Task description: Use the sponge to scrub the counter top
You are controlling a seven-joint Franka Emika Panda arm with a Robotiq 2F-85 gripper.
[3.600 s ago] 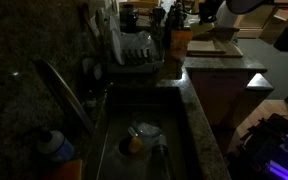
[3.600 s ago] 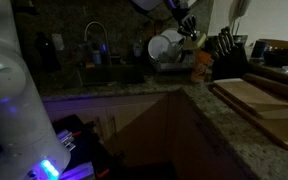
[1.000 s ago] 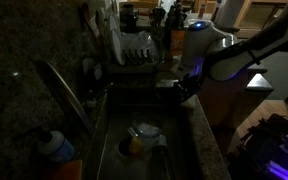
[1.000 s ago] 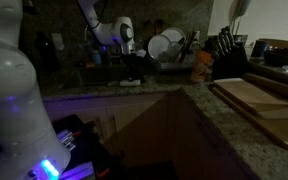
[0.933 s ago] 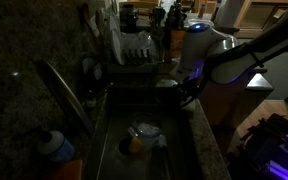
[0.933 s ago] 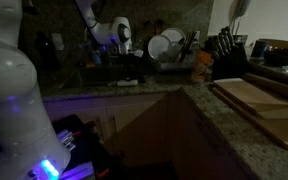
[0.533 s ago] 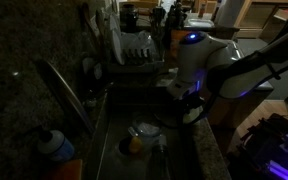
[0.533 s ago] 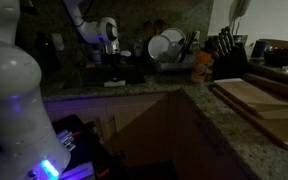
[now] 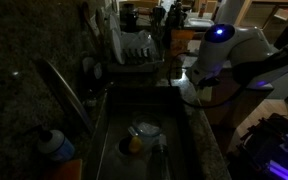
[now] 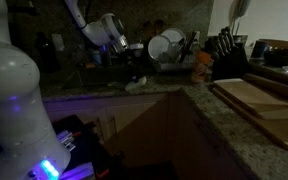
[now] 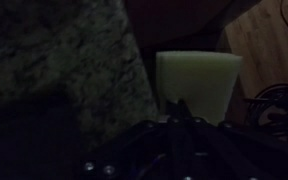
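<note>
- Dim kitchen by night: speckled granite counter top [image 9: 206, 140] beside a deep sink [image 9: 109, 130], dish rack [image 9: 134, 50] behind.
- Seen in both exterior views: gripper [image 9: 190, 90] low over the narrow strip of granite along the sink, arm bent down above it.
- Fingers [image 11: 171, 120] pinched closed on the near edge of the sponge [image 11: 197, 80], per the wrist view. Pale block held at the lip of the slab, apparently partly past the rounded edge, wood floor [image 11: 274, 40] visible beyond.
- Judged mid-scrub, with little granite to work on at this spot.
- First risk: sliding off the lip. Cause: a stroke pushed further outward, leaving the sponge unsupported and the fingertips knocking against the edge.
- Second risk: losing the sponge. Cause: a thin grip on a soft block, easily peeled loose by drag on the stone.
- Third risk: straying into the basin. Cause: a stroke swung too far inward, with a round dish [image 9: 144, 130] and a yellow-orange object [image 9: 134, 146] lying below.
- Fourth risk: pressing too hard, foam flattened and metal fingertips scraping the glossy stone.
- Poor light throughout; actual contact between sponge and stone hard to confirm.
</note>
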